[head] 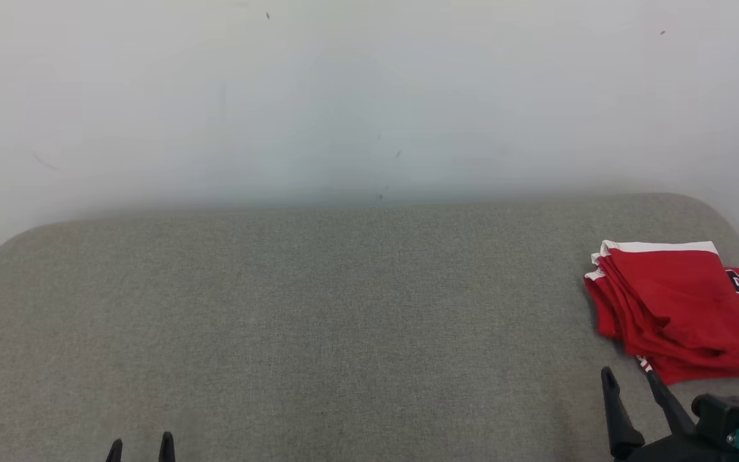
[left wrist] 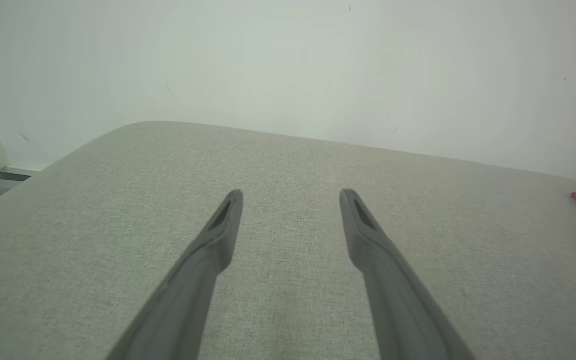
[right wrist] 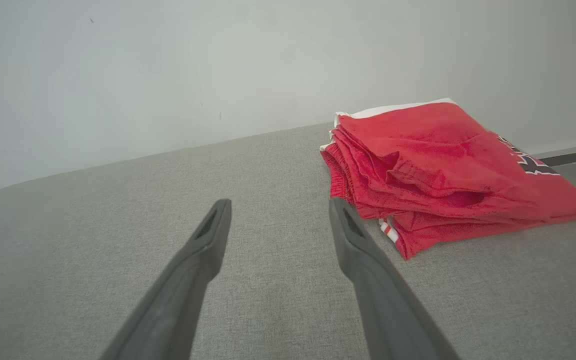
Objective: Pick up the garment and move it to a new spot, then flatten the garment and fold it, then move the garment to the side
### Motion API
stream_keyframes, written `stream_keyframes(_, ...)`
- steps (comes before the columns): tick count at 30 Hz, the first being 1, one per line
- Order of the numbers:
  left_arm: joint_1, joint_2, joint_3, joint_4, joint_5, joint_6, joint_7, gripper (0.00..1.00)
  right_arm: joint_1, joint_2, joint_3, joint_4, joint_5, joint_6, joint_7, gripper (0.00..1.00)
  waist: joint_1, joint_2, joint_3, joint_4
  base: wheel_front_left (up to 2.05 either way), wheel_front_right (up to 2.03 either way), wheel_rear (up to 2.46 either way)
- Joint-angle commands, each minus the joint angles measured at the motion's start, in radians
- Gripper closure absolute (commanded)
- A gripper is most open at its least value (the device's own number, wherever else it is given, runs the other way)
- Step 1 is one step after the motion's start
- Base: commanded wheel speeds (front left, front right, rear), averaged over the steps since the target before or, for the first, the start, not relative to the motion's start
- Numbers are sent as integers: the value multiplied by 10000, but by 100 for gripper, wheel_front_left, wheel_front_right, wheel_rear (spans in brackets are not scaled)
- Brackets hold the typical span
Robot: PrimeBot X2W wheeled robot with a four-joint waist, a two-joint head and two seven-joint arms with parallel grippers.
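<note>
Lying folded in a flat stack, a red garment (head: 671, 301) with white trim and dark lettering rests on a grey, fabric-covered table (head: 344, 308). It sits close to the table's right edge, nearer the far right corner than the near one. The right tool (head: 629, 375) is at the near edge by the right corner, just beside the stack's near side. Its two long dark fingers are spread apart with nothing between them. From the right wrist, that tool (right wrist: 278, 205) points past the left side of the layered cloth (right wrist: 433, 150). The left tool (head: 142, 446) is at the near edge toward the left corner, well apart from the garment, its fingers also spread and empty above bare table (left wrist: 290, 197). A plain pale wall (head: 344, 96) rises behind the far edge.
</note>
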Motion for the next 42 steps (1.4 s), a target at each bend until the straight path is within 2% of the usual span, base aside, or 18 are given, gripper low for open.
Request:
stream_keyframes(1, 194, 42, 104, 117, 94, -63, -26, 0, 188, 143, 40, 137, -4, -20, -144, 0, 2, 2, -151, 92, 0, 0, 0)
stream_keyframes(11, 557, -150, 273, 454, 319, -132, -27, 0, 561, 470, 53, 745, -331, -20, -374, 0, 2, 2, -311, 40, 0, 0, 0)
stream_keyframes(22, 499, -318, 301, 415, 169, -147, -27, 0, 512, 526, 110, 846, -419, -20, -467, 0, 2, 2, -326, -84, 0, 0, 0)
stream_keyframes(36, 396, -247, 110, 504, -114, -141, -28, 0, 419, 529, 201, 872, -484, -20, -475, 0, 2, 2, -332, -82, 0, 0, 0)
stream_keyframes(37, 459, -275, 119, 483, -4, -153, 1, 100, 481, 501, 192, 876, -499, 0, -474, 100, 2, 2, -333, -82, 0, 0, 0)
stream_keyframes(42, 525, -341, 139, 881, -141, -163, 91, 100, 586, 527, 160, 1335, -375, 0, -430, 100, 3, 2, -323, -79, 0, 0, 0)
